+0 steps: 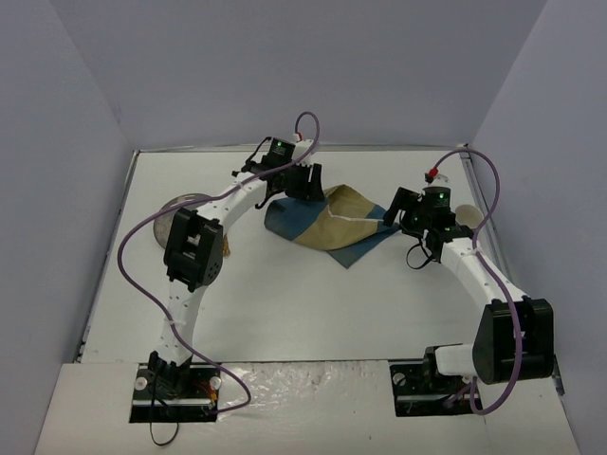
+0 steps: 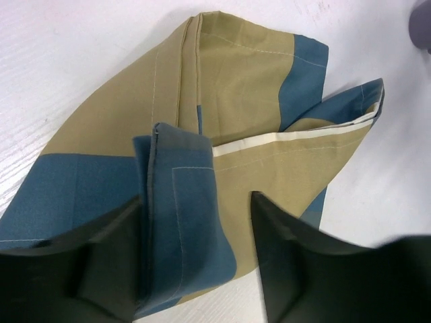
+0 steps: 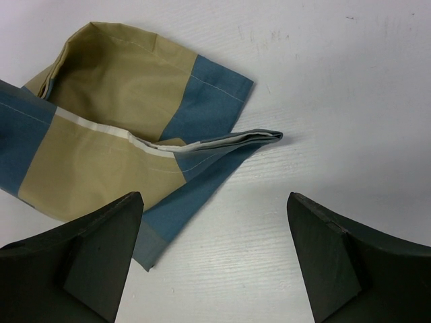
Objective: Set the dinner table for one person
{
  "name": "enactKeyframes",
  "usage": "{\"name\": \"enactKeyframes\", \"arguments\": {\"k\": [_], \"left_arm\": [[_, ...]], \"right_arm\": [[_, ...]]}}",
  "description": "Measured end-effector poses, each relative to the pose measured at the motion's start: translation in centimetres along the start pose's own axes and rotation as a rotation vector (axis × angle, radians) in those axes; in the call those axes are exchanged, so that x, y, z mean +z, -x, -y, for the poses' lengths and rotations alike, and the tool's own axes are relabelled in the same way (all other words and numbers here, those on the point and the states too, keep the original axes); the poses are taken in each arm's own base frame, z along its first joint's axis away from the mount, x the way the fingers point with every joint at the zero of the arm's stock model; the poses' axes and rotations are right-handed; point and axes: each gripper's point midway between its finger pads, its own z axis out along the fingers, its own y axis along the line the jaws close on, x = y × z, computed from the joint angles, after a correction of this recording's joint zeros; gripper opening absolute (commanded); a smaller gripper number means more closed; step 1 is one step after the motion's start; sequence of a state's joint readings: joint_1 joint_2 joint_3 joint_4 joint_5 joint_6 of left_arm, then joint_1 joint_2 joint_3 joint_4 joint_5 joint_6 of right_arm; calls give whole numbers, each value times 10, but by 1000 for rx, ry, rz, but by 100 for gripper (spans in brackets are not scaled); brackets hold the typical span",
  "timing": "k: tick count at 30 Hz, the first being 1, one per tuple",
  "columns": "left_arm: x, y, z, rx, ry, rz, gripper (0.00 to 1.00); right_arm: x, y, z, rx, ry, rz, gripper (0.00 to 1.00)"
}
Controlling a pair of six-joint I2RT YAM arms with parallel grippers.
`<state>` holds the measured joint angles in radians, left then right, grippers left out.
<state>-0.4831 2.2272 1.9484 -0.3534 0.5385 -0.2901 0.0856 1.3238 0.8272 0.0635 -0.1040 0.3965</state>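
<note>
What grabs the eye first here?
A crumpled blue-and-tan placemat lies in the middle of the white table. The left jaws straddle a raised blue fold of it. The right jaws hang open over bare table beside its pointed corner.

Count taken across all three views.

- dinner table [image 1: 313, 313]: 1
- striped placemat [image 1: 334, 227], blue and tan cloth: 1
- Arms: 2, namely left arm [image 1: 194, 251] and right arm [image 1: 512, 341]
- Grippers: 2, namely left gripper [image 2: 196, 202] and right gripper [image 3: 215, 198]
- dark fingers [image 3: 101, 256]: 2 per gripper, 4 total
- Purple cables: 2, namely left cable [image 1: 128, 256] and right cable [image 1: 486, 175]
- Base plates: 2, namely left base plate [image 1: 175, 403] and right base plate [image 1: 417, 389]
- grey round dish [image 1: 169, 216], partly hidden by the left arm: 1
- pale round item [image 1: 466, 212], kind not resolvable: 1
</note>
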Motion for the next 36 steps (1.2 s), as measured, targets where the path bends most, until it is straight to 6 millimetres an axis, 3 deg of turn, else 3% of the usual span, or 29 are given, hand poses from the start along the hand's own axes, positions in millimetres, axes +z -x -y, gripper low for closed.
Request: {"name": "enactKeyframes", "arguments": {"k": [7, 15, 21, 25, 30, 33, 36], "left_arm": [[0, 1, 2, 2, -10, 2, 1], [-1, 4, 2, 24, -8, 8, 0], [-21, 37, 11, 108, 18, 69, 0], [-66, 81, 33, 194, 44, 183, 0], [-161, 144, 90, 300, 35, 410, 0], [-220, 164, 126, 354, 22, 538, 0], [-265, 166, 151, 390, 10, 627, 0]], "right_arm": [[-2, 0, 0, 0, 3, 4, 84], [-8, 0, 0, -1, 9, 16, 84], [-15, 7, -4, -1, 21, 43, 84], [-23, 15, -7, -1, 35, 77, 84], [-35, 25, -14, 5, 62, 117, 84], [-40, 27, -18, 7, 85, 124, 84], [-44, 25, -22, 7, 110, 122, 84]]}}
